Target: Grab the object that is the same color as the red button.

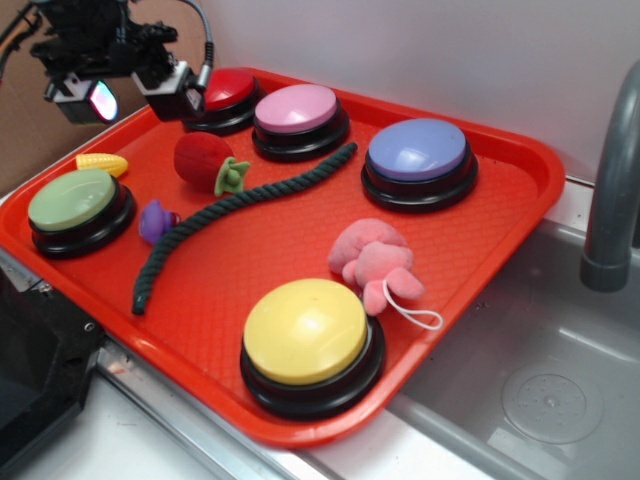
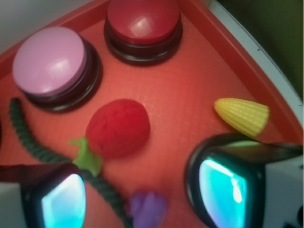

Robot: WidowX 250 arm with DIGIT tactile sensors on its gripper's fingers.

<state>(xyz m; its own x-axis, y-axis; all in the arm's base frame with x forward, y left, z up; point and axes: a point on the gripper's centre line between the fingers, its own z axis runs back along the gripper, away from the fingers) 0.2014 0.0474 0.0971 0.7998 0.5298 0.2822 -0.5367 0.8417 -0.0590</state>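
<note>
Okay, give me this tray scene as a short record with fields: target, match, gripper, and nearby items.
target: small red plush strawberry with green cap, lying on the red plastic tray
match: red-domed push button at the tray's far corner
gripper: black gripper open, above the tray, holding nothing
beside target: dark green rope, pink-domed button, yellow toy corn, small purple toy

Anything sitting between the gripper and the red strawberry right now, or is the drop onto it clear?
Nothing visible blocks it. The gripper hangs open above the tray, and the strawberry lies uncovered below. The green rope runs by its leafy end, and the red button and corn sit apart from it.
</note>
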